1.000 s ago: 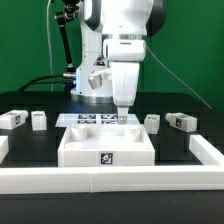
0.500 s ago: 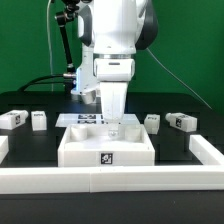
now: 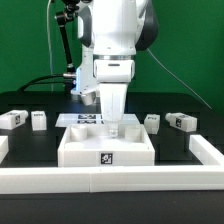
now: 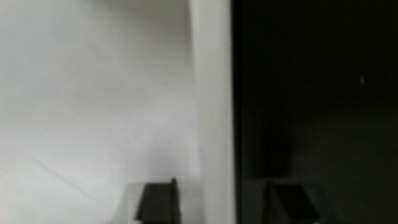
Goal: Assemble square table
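A: Go, biggest first.
B: Black table (image 3: 30,142). My white arm (image 3: 115,40) stands over the middle. Long white rail (image 3: 110,181) runs along the near edge and up the exterior view's right.
A: Task piece?
B: Square tabletop (image 3: 78,150), tray-like, open side up, centre, just behind the rail. The marker board (image 3: 85,118) lies flat behind it.
A: Legs?
B: Four, all loose on the table, apart from the tabletop. On the exterior view's left: far-left leg (image 3: 11,119), inner-left leg (image 3: 38,119). On its right: inner-right leg (image 3: 152,122), far-right leg (image 3: 181,121).
A: Claw?
B: My gripper (image 3: 113,128) is down at the tabletop's far wall. In the wrist view the wall's rim runs between my dark fingers (image 4: 159,200), one on the white side, one on the dark side. Pinching or only straddling, I cannot tell; it's blurred.
A: Smallest?
B: Tag (image 3: 106,157) on the tabletop's near wall.
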`<action>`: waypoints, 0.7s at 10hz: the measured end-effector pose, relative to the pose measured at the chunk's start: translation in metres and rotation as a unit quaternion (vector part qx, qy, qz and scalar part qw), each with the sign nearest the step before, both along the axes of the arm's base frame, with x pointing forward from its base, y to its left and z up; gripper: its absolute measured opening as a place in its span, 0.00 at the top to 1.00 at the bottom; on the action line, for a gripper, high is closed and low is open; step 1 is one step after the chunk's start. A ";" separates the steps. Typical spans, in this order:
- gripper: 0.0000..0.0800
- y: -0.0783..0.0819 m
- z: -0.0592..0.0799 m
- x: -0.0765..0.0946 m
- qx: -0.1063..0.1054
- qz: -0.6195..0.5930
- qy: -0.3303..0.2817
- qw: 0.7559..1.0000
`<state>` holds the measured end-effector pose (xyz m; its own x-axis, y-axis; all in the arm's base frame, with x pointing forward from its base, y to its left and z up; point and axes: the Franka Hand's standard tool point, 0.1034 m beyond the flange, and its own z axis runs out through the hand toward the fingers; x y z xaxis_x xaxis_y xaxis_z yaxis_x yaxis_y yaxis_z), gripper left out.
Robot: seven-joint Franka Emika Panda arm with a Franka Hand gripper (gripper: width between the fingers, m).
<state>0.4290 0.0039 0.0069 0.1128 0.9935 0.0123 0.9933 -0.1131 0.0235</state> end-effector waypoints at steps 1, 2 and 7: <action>0.90 0.000 0.000 0.000 0.000 0.000 0.000 1.000; 0.93 0.000 0.000 0.000 0.000 0.000 0.000 1.000; 0.93 0.000 0.000 0.000 0.000 0.000 0.000 1.000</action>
<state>0.4287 0.0036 0.0066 0.1132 0.9935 0.0121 0.9933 -0.1135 0.0225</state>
